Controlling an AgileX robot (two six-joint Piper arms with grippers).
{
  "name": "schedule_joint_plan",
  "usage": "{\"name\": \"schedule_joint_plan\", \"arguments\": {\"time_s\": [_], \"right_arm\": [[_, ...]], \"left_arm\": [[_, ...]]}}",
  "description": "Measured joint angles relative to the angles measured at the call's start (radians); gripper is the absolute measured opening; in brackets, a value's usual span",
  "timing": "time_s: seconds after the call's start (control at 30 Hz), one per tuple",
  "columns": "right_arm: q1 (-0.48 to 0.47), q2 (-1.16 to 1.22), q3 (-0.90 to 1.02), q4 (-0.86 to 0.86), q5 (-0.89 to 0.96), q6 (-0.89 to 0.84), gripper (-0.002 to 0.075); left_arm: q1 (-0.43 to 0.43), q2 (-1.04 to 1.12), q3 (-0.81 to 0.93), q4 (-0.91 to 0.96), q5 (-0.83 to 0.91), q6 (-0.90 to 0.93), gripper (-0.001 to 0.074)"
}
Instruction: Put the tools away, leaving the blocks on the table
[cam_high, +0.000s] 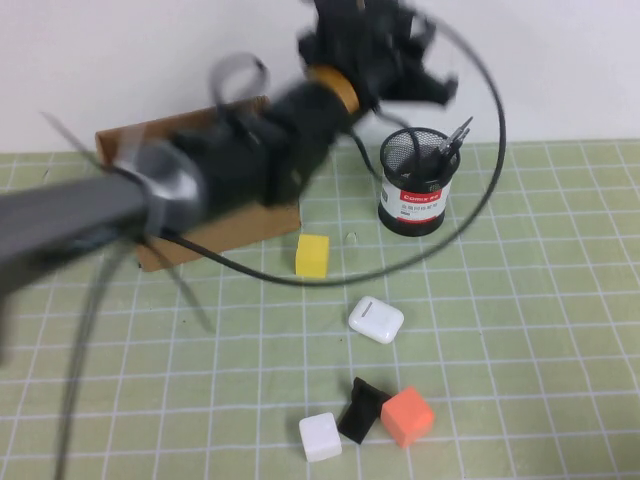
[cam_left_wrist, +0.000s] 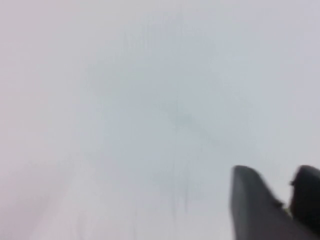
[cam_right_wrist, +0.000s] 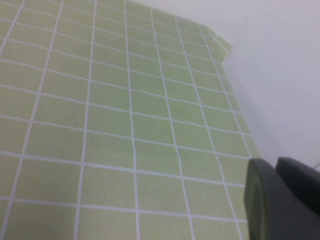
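Observation:
My left arm reaches across the back of the table (cam_high: 520, 300). Its left gripper (cam_high: 395, 60) hangs blurred above a black mesh pen cup (cam_high: 412, 185). In the left wrist view the left gripper (cam_left_wrist: 280, 175) faces a blank wall, its fingers slightly apart and empty. Dark and metal tool ends (cam_high: 455, 135) stick out of the cup; I cannot tell which tools they are. The yellow block (cam_high: 312, 255), white block (cam_high: 320, 437) and orange block (cam_high: 407, 416) lie on the table. My right gripper (cam_right_wrist: 274, 162) is shut and empty above the bare table (cam_right_wrist: 125, 125); it is outside the high view.
A cardboard box (cam_high: 230, 225) stands at the back left, partly behind the left arm. A white earbud case (cam_high: 376, 320) lies mid-table. A small black wedge (cam_high: 360, 408) sits between the white and orange blocks. The arm's cable (cam_high: 495, 150) loops through the air.

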Motion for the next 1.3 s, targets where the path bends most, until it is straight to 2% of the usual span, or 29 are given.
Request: {"name": "schedule_joint_plan", "arguments": {"time_s": [0.07, 0.13, 0.4, 0.9, 1.1, 1.3], "right_arm": [[0.000, 0.000, 0.000, 0.000, 0.000, 0.000, -0.0011], [0.000, 0.000, 0.000, 0.000, 0.000, 0.000, -0.0011], [0.000, 0.000, 0.000, 0.000, 0.000, 0.000, -0.0011], [0.000, 0.000, 0.000, 0.000, 0.000, 0.000, -0.0011], [0.000, 0.000, 0.000, 0.000, 0.000, 0.000, -0.0011], [0.000, 0.000, 0.000, 0.000, 0.000, 0.000, -0.0011]], "left_arm": [[0.005, -0.083, 0.000, 0.010, 0.081, 0.016, 0.0072], [0.014, -0.180, 0.000, 0.016, 0.171, 0.045, 0.0029], [0.033, -0.510, 0.042, 0.068, 0.555, 0.182, 0.0000], [0.033, -1.089, 0.522, 0.142, 0.697, 0.190, 0.0000], [0.033, -1.185, 0.623, 0.133, 0.829, 0.115, -0.0001], [0.033, -1.186, 0.634, 0.128, 0.863, 0.092, -0.0001]]}}
